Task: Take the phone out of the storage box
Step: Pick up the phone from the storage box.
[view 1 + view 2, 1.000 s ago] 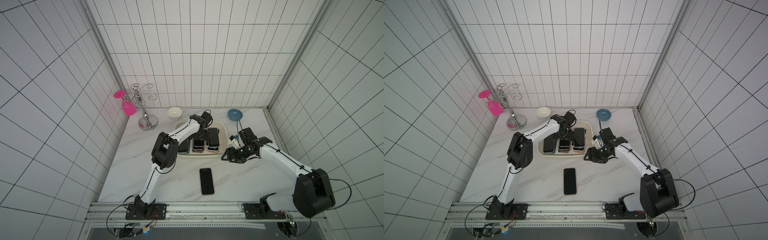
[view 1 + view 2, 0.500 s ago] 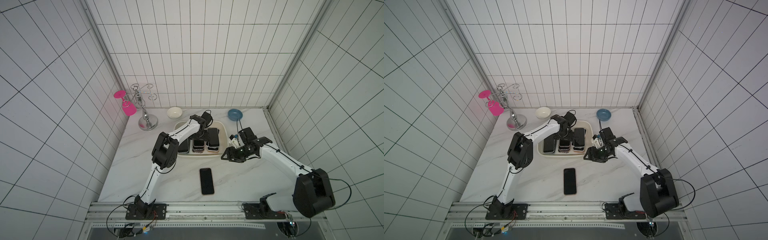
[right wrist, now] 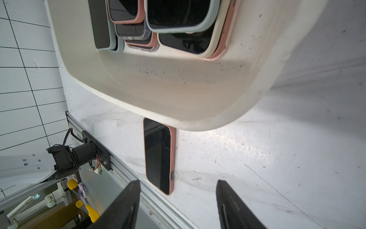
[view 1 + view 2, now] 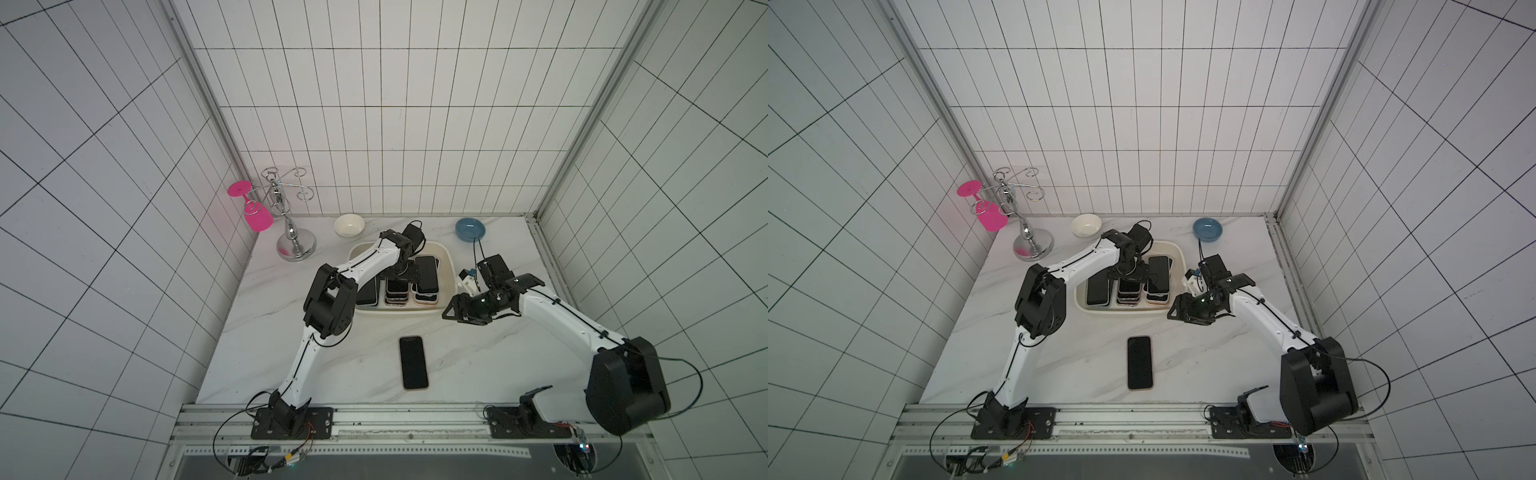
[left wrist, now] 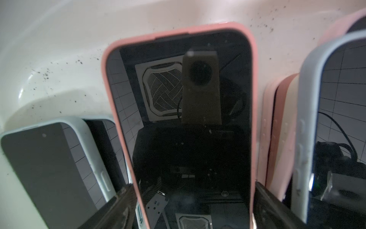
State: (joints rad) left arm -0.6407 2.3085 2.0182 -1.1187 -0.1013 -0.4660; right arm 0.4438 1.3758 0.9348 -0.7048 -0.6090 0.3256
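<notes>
Storage box [image 4: 444, 274] sits mid-worktop [image 4: 498, 365] toward the back edge, with three stacks of phones inside. Left gripper [image 4: 401, 274] is down in the box over the middle stack, jaws open around the long edges of the top pink-cased phone [image 5: 184, 119], which lies screen up on the stack. Right gripper [image 3: 178, 190] hovers just off the box's front-right corner, jaws spread, nothing between. Loose phone [image 4: 413, 363] lies flat near the front edge, apart from the box.

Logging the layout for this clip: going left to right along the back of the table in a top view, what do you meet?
pink glass → rack → white bowl → storage box → blue bowl
</notes>
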